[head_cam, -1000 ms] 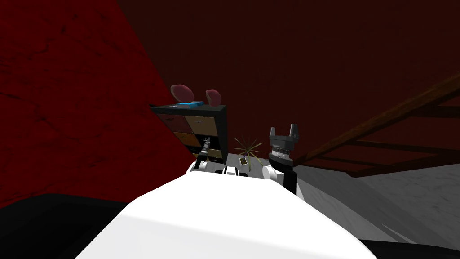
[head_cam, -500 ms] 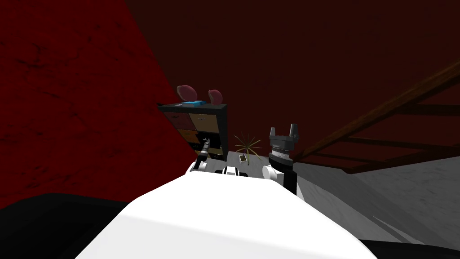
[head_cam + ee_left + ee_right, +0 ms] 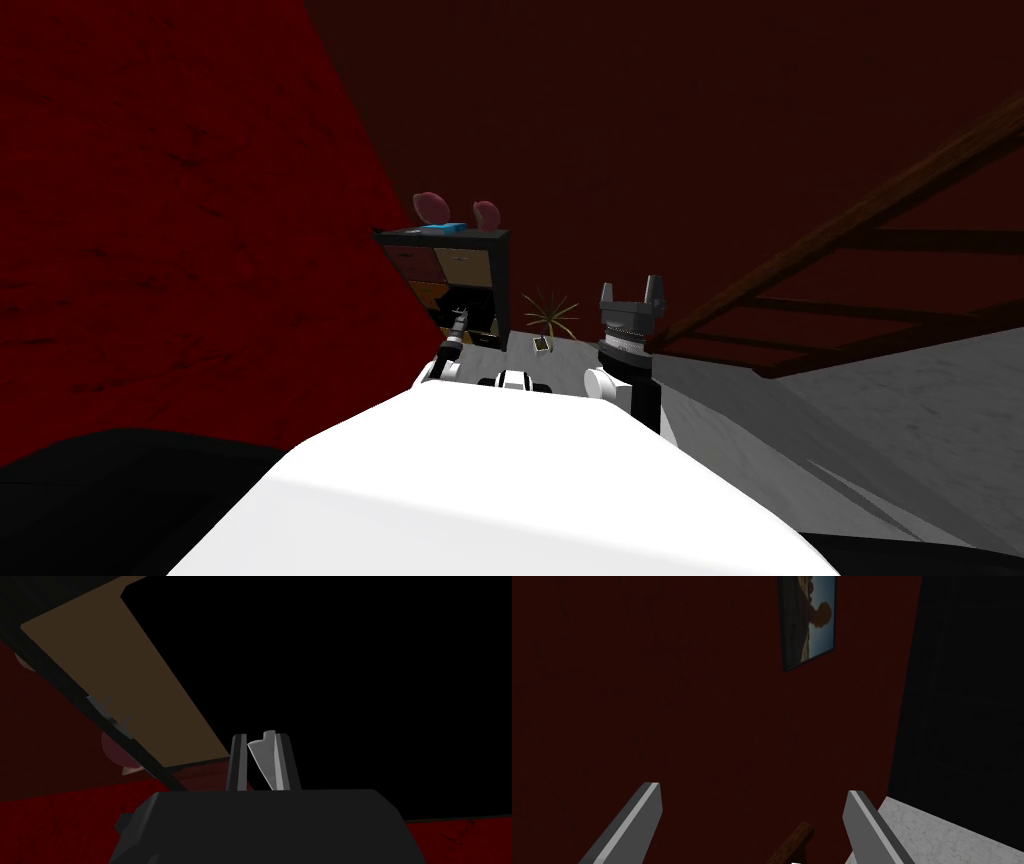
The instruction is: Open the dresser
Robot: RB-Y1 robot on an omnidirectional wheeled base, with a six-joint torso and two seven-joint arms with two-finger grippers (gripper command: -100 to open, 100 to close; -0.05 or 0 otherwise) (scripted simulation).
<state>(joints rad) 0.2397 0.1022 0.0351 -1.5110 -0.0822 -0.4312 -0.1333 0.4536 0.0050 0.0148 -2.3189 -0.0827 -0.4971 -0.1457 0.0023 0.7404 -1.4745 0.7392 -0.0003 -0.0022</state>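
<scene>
Dresser (image 3: 462,266) is seen smaller, the view having been drawn back; it stands far left against the red wall (image 3: 200,200); left gripper (image 3: 460,318) is held at its lower front, fingers pinched on a pale grey piece (image 3: 265,758); right gripper (image 3: 630,290) is raised, spread wide, empty.

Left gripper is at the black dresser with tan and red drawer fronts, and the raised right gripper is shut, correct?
No. The raised right gripper is open: the right wrist view shows its fingers wide apart. The left gripper is at the black dresser.
</scene>
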